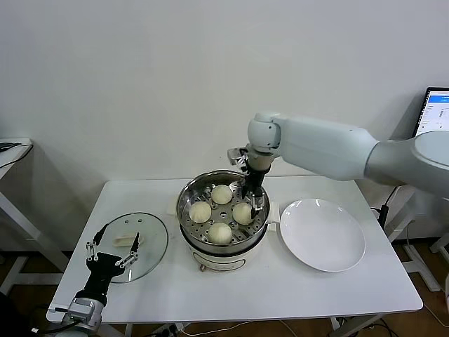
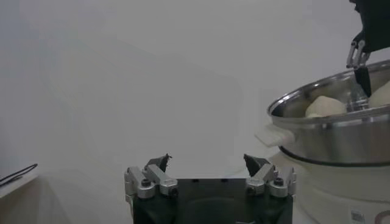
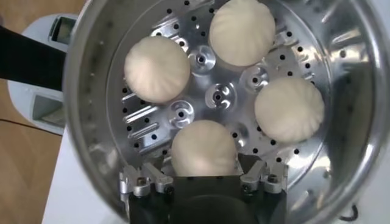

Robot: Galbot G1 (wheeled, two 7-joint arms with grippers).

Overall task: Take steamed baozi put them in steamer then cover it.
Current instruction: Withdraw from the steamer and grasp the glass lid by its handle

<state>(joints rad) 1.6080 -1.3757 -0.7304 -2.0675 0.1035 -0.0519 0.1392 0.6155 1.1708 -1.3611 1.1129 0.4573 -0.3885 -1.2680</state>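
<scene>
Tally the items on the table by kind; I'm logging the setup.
Steamed baozi in the steamer: 4
Steamer: 1
Glass cover: 1
White plate: 1
Total: 7

You can see the right gripper fingertips: the nearest baozi doesn't hide them. The steamer is cut off at the left wrist view's edge, and the monitor at the head view's.
</scene>
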